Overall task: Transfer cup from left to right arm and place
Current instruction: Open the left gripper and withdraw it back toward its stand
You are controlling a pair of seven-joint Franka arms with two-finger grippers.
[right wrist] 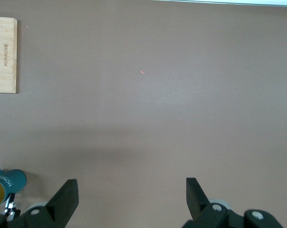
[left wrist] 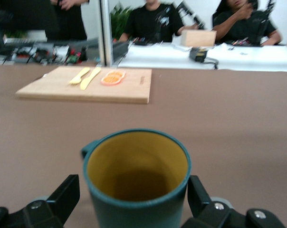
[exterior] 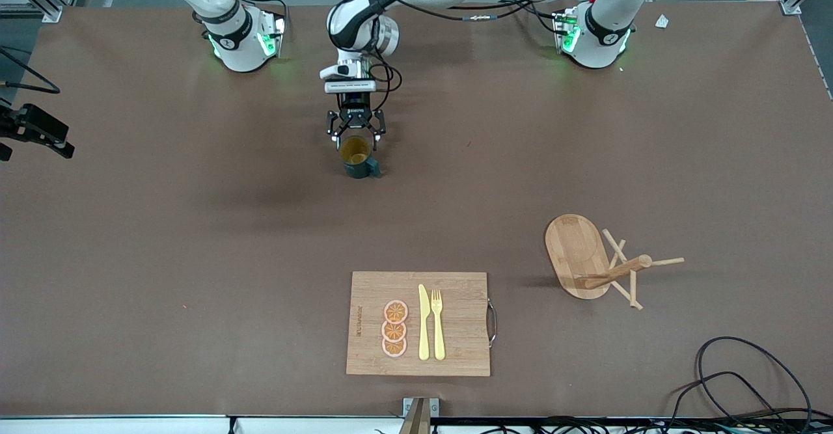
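The dark teal cup (exterior: 356,157) with a mustard-yellow inside stands upright on the brown table, in the half farther from the front camera. The left arm reaches across from its base, and my left gripper (exterior: 355,136) is low at the cup. In the left wrist view the cup (left wrist: 136,190) sits between the open fingers (left wrist: 67,192), with a small gap on each side. My right gripper (right wrist: 131,190) is open and empty, high over bare table. It shows at the left edge of the front view. The cup also shows at the edge of the right wrist view (right wrist: 8,184).
A wooden cutting board (exterior: 455,291) with a yellow knife, a fork and orange slices lies nearer to the front camera than the cup. A wooden peg stand (exterior: 586,258) lies tipped over toward the left arm's end. Cables (exterior: 748,382) lie at that end's near corner.
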